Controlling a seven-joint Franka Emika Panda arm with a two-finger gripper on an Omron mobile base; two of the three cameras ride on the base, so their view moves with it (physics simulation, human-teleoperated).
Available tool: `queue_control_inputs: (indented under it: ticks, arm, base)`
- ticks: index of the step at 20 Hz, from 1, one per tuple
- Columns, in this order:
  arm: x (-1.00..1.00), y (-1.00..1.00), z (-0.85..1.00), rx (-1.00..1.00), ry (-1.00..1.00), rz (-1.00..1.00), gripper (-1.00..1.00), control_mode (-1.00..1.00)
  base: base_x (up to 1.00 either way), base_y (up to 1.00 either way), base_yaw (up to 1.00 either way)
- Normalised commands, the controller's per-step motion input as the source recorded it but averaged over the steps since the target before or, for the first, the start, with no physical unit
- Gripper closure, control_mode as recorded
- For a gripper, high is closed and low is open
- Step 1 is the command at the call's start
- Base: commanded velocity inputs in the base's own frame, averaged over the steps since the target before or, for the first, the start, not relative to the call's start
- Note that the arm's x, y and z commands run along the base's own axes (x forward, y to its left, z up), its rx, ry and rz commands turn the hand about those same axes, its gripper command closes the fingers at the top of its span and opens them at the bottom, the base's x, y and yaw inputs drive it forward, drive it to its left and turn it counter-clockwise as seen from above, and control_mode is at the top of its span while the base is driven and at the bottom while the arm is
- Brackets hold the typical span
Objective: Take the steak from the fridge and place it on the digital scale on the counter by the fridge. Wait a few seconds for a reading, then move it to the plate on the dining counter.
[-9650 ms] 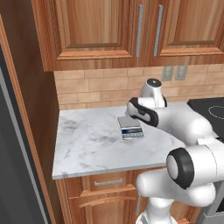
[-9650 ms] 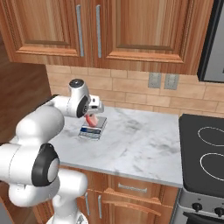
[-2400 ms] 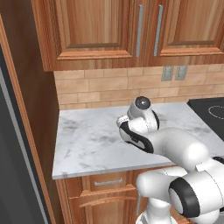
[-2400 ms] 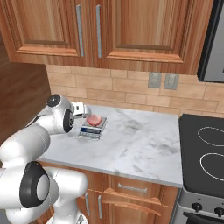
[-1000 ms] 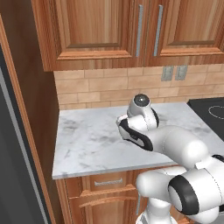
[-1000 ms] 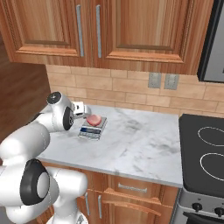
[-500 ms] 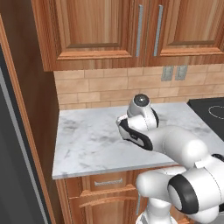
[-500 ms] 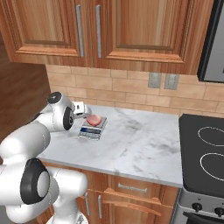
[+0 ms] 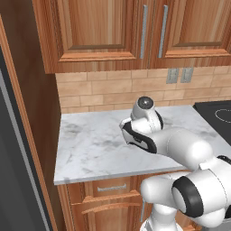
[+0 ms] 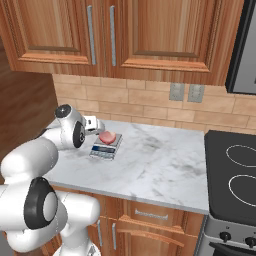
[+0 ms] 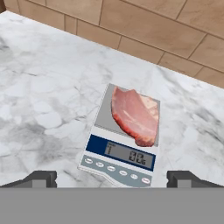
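**A:** What is nearest in the hand view?

**B:** The jaws [image 11: 112, 178]. Their two dark fingertips [image 11: 40, 178] stand far apart at the bottom corners, spread wide, with nothing between them. They hold nothing.

**A:** And just past them?

**B:** The digital scale [image 11: 122, 161], lying flat on the marble worktop [image 11: 39, 100]. Its near edge carries a row of small buttons and a dark blue display strip showing large digits too blurred to read. Behind the display is its grey weighing pan.

**A:** Where is the steak?

**B:** The steak [image 11: 134, 114] lies flat on that pan, a pinkish-red slab with a paler rim. It covers the right part of the pan and reaches to the pan's right edge.

**A:** How does this look from the base cameras?

**B:** In the right base view the white arm curls in from the lower left, and its hand [image 10: 91, 124] hangs just left of the scale [image 10: 106, 149], with the steak [image 10: 106, 137] on top, apart from the hand. In the left base view the arm's own body hides the scale.

**A:** What lies farther back?

**B:** A tan brick backsplash [image 10: 145, 111] with two wall outlets [image 10: 186, 92], then brown wooden wall cabinets [image 10: 150, 35] above. A black stove top [image 10: 234, 176] sits to the right of the worktop.
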Motion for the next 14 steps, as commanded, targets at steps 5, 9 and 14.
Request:
queue_control_inputs:
  ticks: [5,9,14]
  arm:
    - [0.05,0.0,0.0,0.0,0.01,0.0,-1.0,-1.0]
    - [0.01,0.0,0.0,0.0,0.01,0.0,-1.0,-1.0]
    - [0.0,0.0,0.0,0.0,0.01,0.0,-1.0,-1.0]
  base:
    - [0.0,0.0,0.0]
    - [0.0,0.0,0.0]
    - [0.0,0.0,0.0]
